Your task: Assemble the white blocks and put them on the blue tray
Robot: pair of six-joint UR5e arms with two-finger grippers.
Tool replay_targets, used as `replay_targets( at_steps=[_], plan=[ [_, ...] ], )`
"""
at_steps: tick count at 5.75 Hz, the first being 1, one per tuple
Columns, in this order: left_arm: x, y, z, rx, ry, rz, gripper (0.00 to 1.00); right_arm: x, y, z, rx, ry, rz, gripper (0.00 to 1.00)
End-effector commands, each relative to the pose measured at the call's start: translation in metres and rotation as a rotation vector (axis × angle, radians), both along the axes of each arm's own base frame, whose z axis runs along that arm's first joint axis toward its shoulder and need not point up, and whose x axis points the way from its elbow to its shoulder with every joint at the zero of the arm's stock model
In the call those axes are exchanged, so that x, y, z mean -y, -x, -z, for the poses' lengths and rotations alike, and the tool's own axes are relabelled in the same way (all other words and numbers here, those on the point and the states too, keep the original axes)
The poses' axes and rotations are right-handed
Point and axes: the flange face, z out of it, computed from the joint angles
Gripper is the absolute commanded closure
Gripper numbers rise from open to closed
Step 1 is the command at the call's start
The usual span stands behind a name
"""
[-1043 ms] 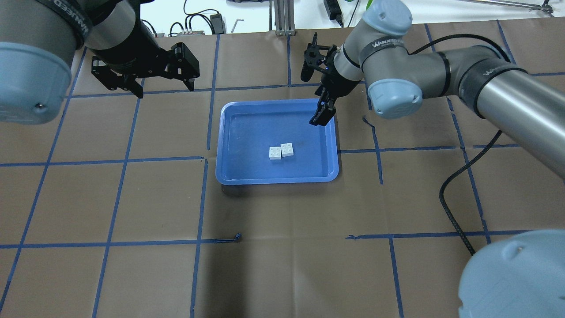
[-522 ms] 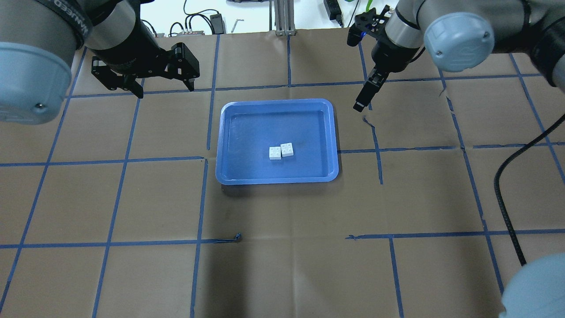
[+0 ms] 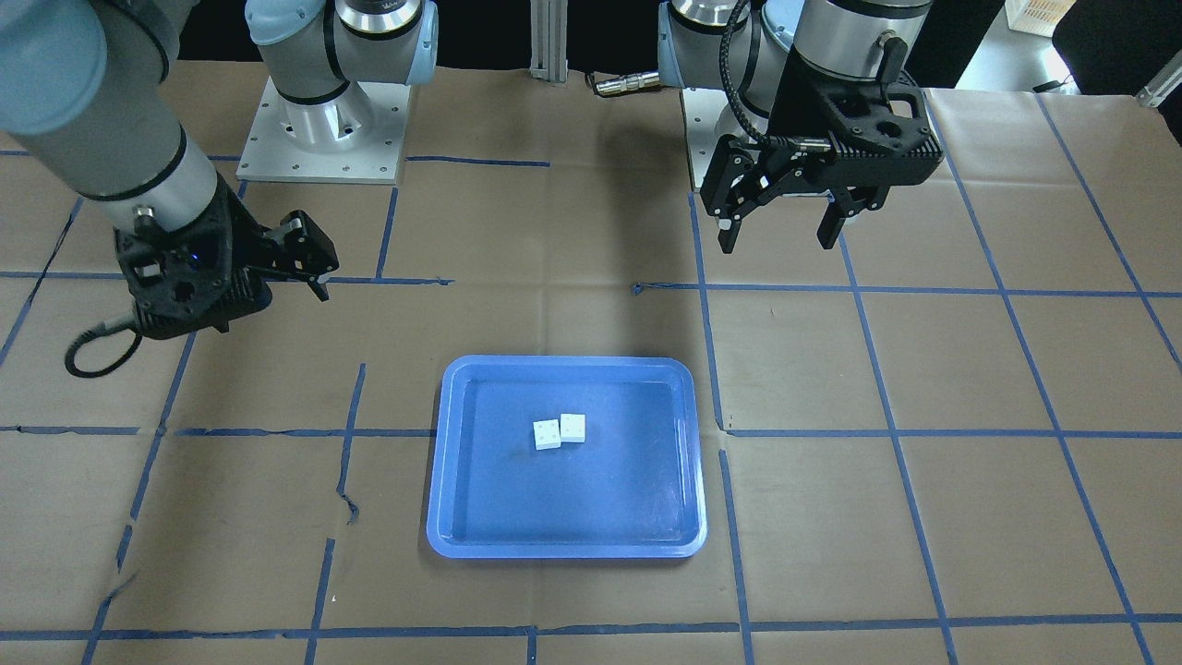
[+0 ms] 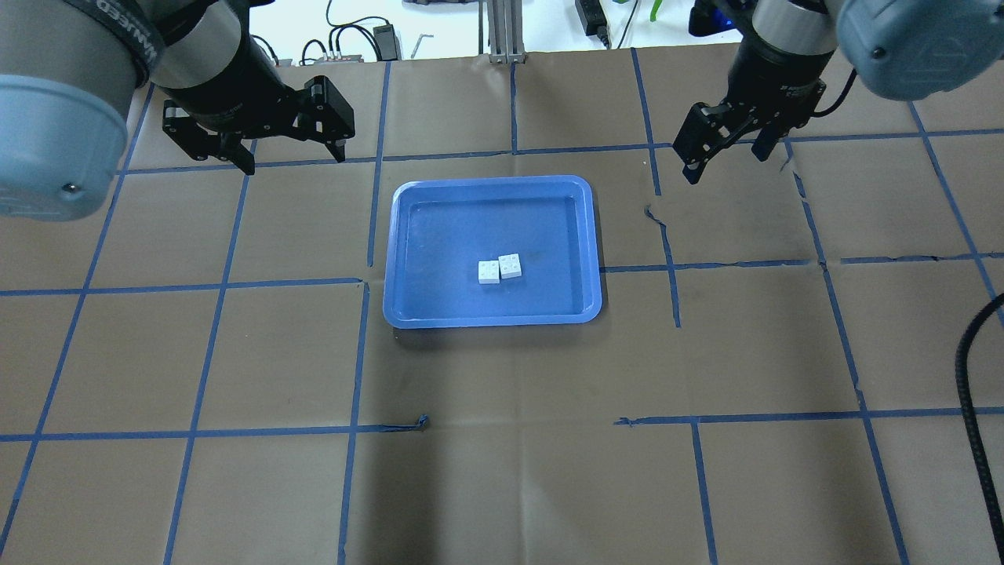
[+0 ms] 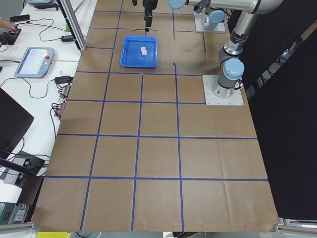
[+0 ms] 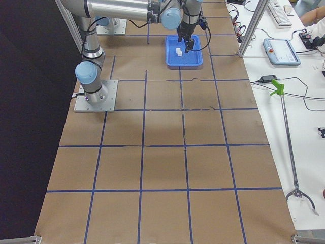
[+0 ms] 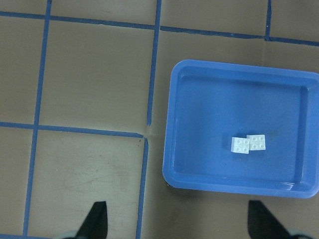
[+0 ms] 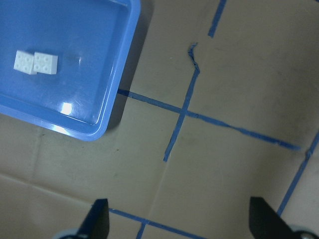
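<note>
Two white blocks (image 4: pixel 489 271) (image 4: pixel 511 265) lie studs up, touching side by side, near the middle of the blue tray (image 4: pixel 455 227). They also show in the front view (image 3: pixel 547 434), the left wrist view (image 7: pixel 240 145) and the right wrist view (image 8: pixel 24 60). My left gripper (image 4: pixel 295 161) hangs open and empty beyond the tray's far left corner, above the paper. My right gripper (image 4: pixel 725 166) is open and empty, off the tray past its far right corner. In the front view the left gripper (image 3: pixel 774 242) is on the right and the right gripper (image 3: pixel 305 268) on the left.
Brown paper with a blue tape grid covers the table. The two arm bases (image 3: pixel 323 129) stand on the robot's side. Cables and power supplies (image 4: pixel 384 35) lie past the far edge. A black cable (image 4: pixel 973 392) hangs at the right. A tape scrap (image 4: pixel 422 422) curls up near the tray.
My right gripper has left the tray's far right corner, moved right and up, and turned so both fingers show. The left arm and the blocks have not moved.
</note>
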Motion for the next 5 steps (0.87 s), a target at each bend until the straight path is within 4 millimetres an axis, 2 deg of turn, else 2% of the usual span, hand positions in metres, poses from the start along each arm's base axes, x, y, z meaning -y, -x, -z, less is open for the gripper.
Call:
replay_targets(
  at_steps=[1,2,5],
  plan=[
    [0.0,0.0,0.0,0.0,0.0,0.001,0.01,-0.045,-0.004,-0.045,-0.028,-0.009,0.34,0.0],
    [0.0,0.0,0.0,0.0,0.0,0.001,0.01,-0.058,-0.004,-0.056,-0.028,0.004,0.383,0.0],
    [0.0,0.0,0.0,0.0,0.0,-0.001,0.01,-0.054,-0.004,-0.049,-0.03,-0.009,0.379,0.0]
  ],
)
